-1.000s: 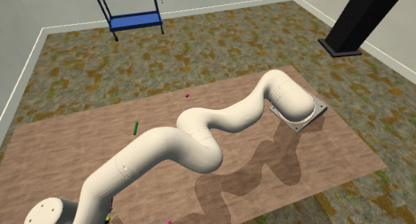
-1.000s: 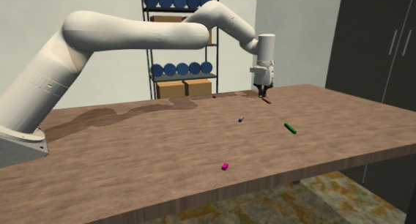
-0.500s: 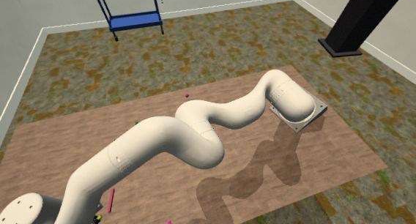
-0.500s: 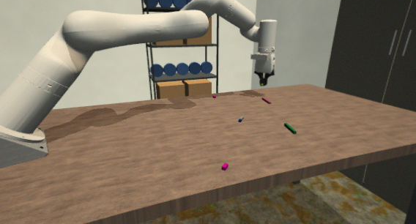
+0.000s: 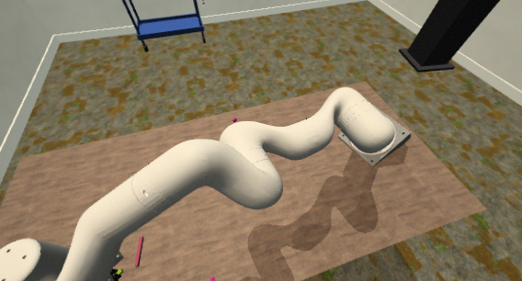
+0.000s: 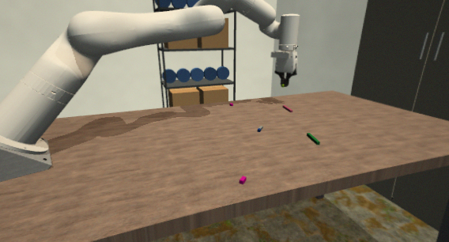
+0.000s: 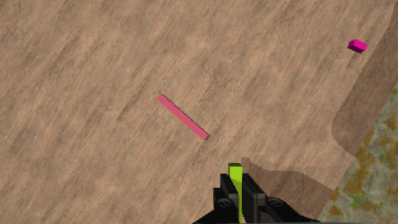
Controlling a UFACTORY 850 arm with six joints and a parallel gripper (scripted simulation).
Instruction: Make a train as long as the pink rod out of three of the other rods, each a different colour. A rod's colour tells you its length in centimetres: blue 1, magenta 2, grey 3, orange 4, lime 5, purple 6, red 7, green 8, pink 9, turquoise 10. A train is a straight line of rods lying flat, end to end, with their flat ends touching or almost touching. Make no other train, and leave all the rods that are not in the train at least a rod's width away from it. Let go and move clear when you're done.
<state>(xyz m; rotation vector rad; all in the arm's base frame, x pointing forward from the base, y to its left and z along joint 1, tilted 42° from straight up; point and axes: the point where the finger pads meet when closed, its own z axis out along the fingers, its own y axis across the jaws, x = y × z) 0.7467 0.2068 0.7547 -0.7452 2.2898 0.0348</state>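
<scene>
Grasping the lime rod [image 5: 119,272] [image 6: 283,85] [image 7: 235,171] in the gripper [image 5: 115,275] [image 6: 284,83] [image 7: 233,190], hovering above the bench [image 5: 423,194] [image 6: 170,167] [image 7: 100,160]; probably needing to align its long axis with the blue rod [image 6: 259,130], lying nearer the exterior camera.

Stands on a base plate [image 5: 404,134] [image 6: 24,163] near one short edge of the tabletop [image 5: 414,194] [image 6: 158,159] [image 7: 100,150]. Stretches a bent white arm [image 5: 184,171] [image 6: 138,30] lengthwise toward the opposite short edge. Points the wrist [image 5: 23,255] [image 6: 289,30] straight down. Holds the gripper [image 5: 115,274] [image 6: 284,83] [image 7: 233,190] raised above the surface, near a long edge, pinched on a lime rod [image 5: 119,272] [image 6: 283,85] [image 7: 235,171].
</scene>
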